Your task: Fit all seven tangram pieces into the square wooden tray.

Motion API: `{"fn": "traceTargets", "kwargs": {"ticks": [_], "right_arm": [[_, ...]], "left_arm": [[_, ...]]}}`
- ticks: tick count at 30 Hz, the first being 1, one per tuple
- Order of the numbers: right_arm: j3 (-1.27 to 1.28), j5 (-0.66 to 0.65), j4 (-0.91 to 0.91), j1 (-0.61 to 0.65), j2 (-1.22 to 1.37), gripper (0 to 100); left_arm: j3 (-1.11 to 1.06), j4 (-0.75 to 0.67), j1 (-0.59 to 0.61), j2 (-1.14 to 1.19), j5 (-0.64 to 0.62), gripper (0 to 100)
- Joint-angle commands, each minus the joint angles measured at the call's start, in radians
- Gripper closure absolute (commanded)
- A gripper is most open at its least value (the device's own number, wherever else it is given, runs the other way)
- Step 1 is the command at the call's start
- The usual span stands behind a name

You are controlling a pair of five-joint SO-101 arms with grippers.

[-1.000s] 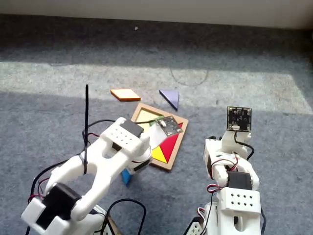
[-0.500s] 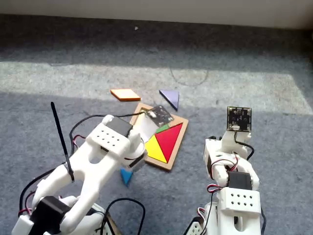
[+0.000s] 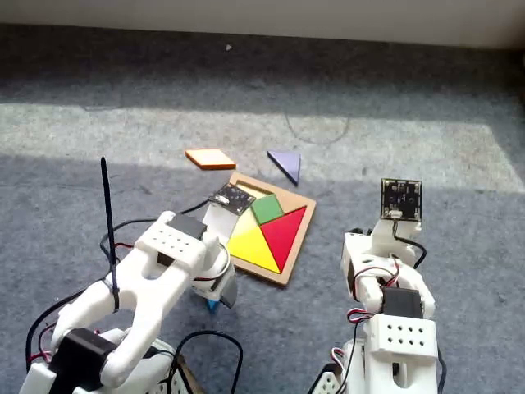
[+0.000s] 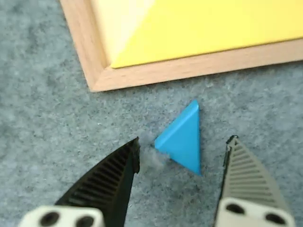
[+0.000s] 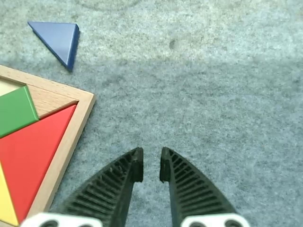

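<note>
The square wooden tray (image 3: 293, 258) lies mid-table and holds a green square (image 3: 267, 209), a red triangle (image 3: 287, 234) and a yellow triangle (image 3: 250, 246). A small blue triangle (image 4: 182, 137) lies flat on the carpet just off the tray's near corner (image 4: 92, 75). My left gripper (image 4: 183, 141) is open, with one finger on each side of that triangle. An orange parallelogram (image 3: 211, 158) and a purple triangle (image 3: 285, 165) lie beyond the tray. My right gripper (image 5: 150, 165) is shut over bare carpet to the right of the tray, holding nothing.
Everything rests on grey carpet. The left arm (image 3: 156, 279) and its black cables cover the near left. The right arm (image 3: 392, 279) stands at the near right. A sunlit band crosses the far carpet.
My left arm has drawn back from over the tray toward its near corner and come down around the blue triangle. The green square has come into view. The right arm has not moved.
</note>
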State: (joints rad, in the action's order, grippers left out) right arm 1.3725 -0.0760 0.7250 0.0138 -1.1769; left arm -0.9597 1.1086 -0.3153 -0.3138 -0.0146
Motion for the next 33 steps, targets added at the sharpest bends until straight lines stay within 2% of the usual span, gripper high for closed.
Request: {"fn": "traceTargets", "kwargs": {"ticks": [1,10,18,22,27,33], "right_arm": [[-0.002,-0.011,-0.021,-0.010,-0.015,92.1],[-0.002,-0.011,-0.021,-0.010,-0.015,92.1],[-0.002,-0.011,-0.021,-0.012,-0.015,92.1],[-0.002,-0.011,-0.021,-0.012,-0.015,92.1],[-0.002,-0.011,-0.021,-0.012,-0.015,92.1],[-0.002,-0.011,-0.021,-0.012,-0.015,92.1]], "left_arm": [[-0.010,-0.020,-0.005,-0.022,-0.086,71],[0.013,-0.048,-0.051,0.082,-0.114,72],[0.094,-0.044,-0.079,0.214,-0.107,91],[0.096,-0.046,-0.125,0.188,-0.106,99],[0.073,-0.046,-0.137,0.110,-0.104,99],[0.050,0.003,-0.128,-0.097,-0.104,99]]}}
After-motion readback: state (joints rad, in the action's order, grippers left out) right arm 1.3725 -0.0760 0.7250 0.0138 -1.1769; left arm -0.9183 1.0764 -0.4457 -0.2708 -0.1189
